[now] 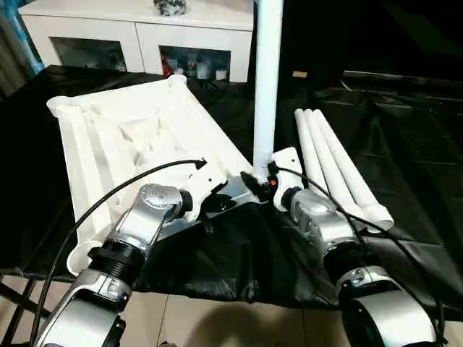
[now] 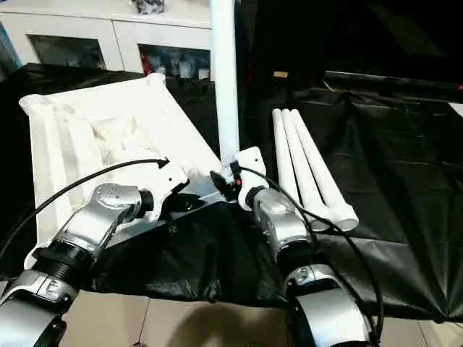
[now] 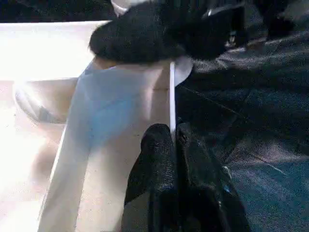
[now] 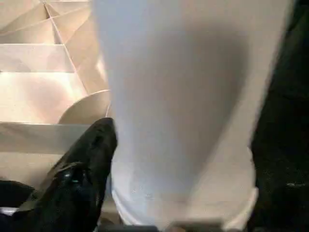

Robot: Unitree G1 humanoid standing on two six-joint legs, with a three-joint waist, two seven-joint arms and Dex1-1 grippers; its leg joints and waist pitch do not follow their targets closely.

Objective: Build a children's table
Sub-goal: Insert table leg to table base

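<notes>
Nearest, at six o'clock in the head views, two brushed-silver forearms reach forward over a glossy, crinkled black sheet (image 1: pixel 405 152) that drapes the work surface.

The left gripper (image 3: pixel 175 140) has its black fingers pressed together, pinching the thin near edge wall of the overturned tabletop (image 1: pixel 123 137). That piece is smooth white plastic, rectangular, lying ribbed side up at about ten o'clock, with straight stiffening ribs crossing its underside and round sockets at its corners.

At the centre, the right gripper (image 1: pixel 259 186) holds its jaws wide around the foot of an upright leg (image 1: pixel 266 79); one black finger (image 4: pixel 84 169) rests against the tube just beside the flared base. The leg is a smooth white tube standing in the tabletop's near corner socket and rising to twelve o'clock.

At two o'clock, three spare legs (image 1: pixel 336 163) lie side by side on the sheet, touching one another, long plain tubes with open round ends towards the robot.

Farthest, at eleven o'clock, stands a white cabinet (image 1: pixel 137 32) with glass doors.
</notes>
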